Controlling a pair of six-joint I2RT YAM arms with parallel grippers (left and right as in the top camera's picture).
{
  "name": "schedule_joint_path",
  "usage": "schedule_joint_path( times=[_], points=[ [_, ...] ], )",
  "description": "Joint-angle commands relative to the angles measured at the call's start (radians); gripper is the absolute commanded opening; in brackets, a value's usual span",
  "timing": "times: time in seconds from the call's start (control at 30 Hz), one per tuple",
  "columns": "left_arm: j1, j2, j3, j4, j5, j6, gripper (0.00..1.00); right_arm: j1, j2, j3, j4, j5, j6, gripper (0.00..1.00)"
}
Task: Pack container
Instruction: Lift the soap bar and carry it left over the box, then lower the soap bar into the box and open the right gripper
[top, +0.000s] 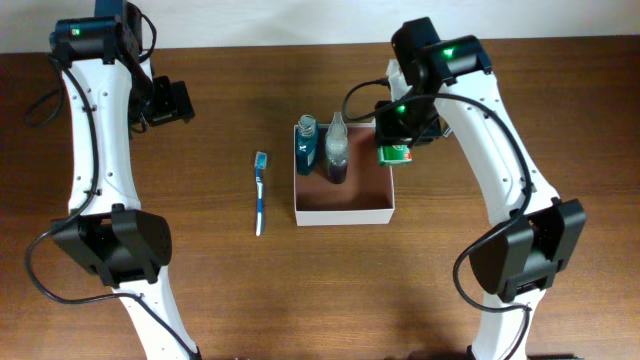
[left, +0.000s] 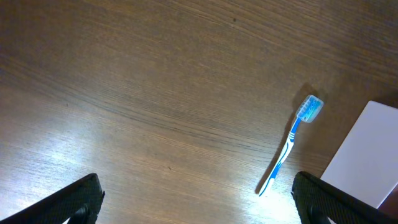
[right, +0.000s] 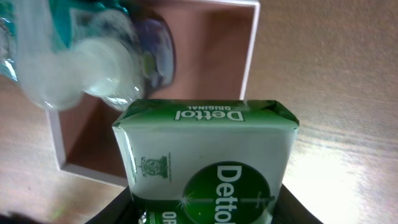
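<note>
One green packet (right: 205, 162) marked "Dettol ORIGINAL" sits in the right hand (right: 205, 210).

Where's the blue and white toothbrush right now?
In the overhead view the blue-and-white plastic toothbrush lies on the brown wooden table, just left of the square white-walled container, not touching it.

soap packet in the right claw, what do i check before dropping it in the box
1. right claw shut on soap packet: ok
2. packet fully over container: not ok, it straddles the right wall
3. bare floor in front of the bottles: ok
4. left claw open, away from container: ok
5. toothbrush packed: not ok, lies on table
</note>
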Motion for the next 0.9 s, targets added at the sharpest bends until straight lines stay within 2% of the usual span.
schedule_joint_path(
  times=[0.0,0.33,0.87],
  points=[
    [0.003,-0.020,-0.007,-0.001,0.007,-0.002,0.99,0.023,0.003,0.020,0.019,-0.006,0.043,0.41],
    [0.003,-0.020,-0.007,-0.001,0.007,-0.002,0.99,0.064,0.003,-0.007,0.074,0.053,0.072,0.42],
    [0.003,-0.020,-0.007,-0.001,0.007,-0.002,0.99,0.064,0.003,-0.174,0.223,0.071,0.072,0.43]
  ],
)
